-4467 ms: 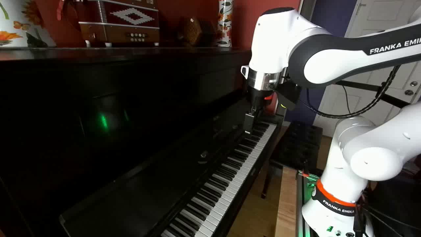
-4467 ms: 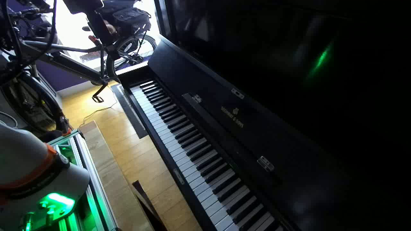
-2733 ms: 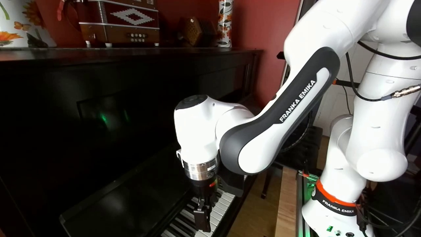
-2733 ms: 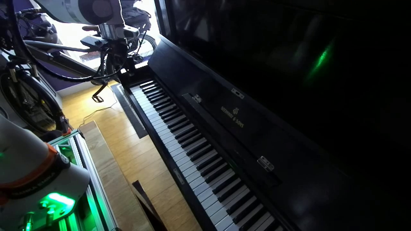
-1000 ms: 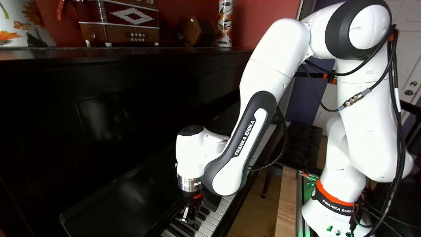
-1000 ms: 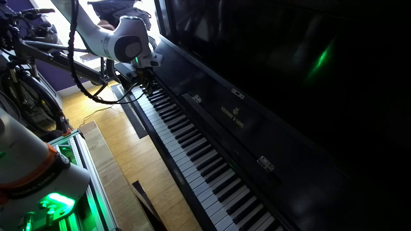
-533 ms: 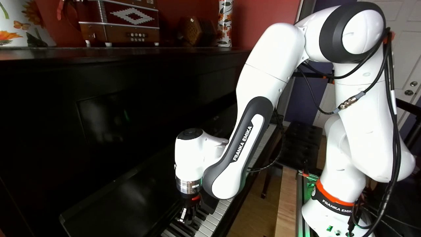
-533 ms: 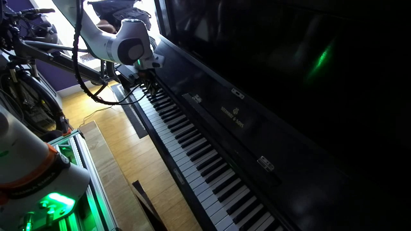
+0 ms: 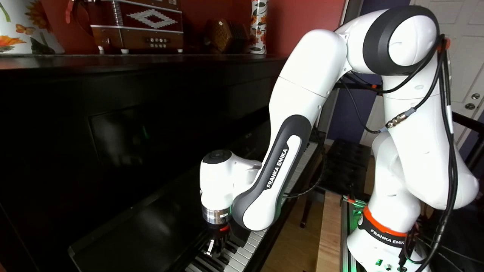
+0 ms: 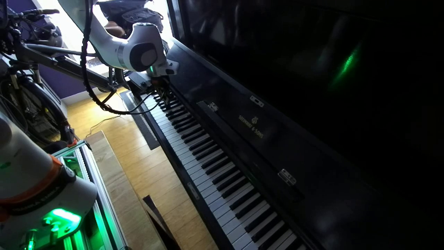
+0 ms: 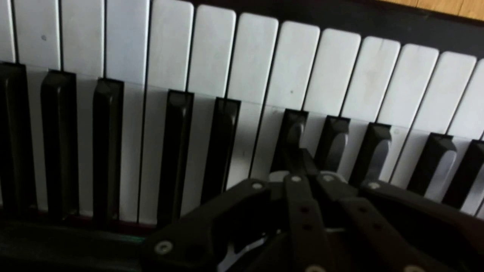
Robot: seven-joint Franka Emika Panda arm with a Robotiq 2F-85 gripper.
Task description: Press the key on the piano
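Piano (image 9: 162, 124) was shown in an exterior view beside the robot arm (image 9: 295, 94), accordion (image 9: 138, 28) set on top; gripper (image 9: 215, 253) was held low at the keys (image 9: 242, 254). In an exterior view, gold lettering (image 10: 250, 127) was seen on the piano's front, bicycle (image 10: 71, 69) beyond its far end; gripper detail was lost in the dark. In wrist view, fingertips (image 11: 293, 158) were closed together, nothing held, right at a black key (image 11: 296, 119); contact couldn't be told.

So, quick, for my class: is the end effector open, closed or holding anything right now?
End effector: closed, with nothing visible in its grip.
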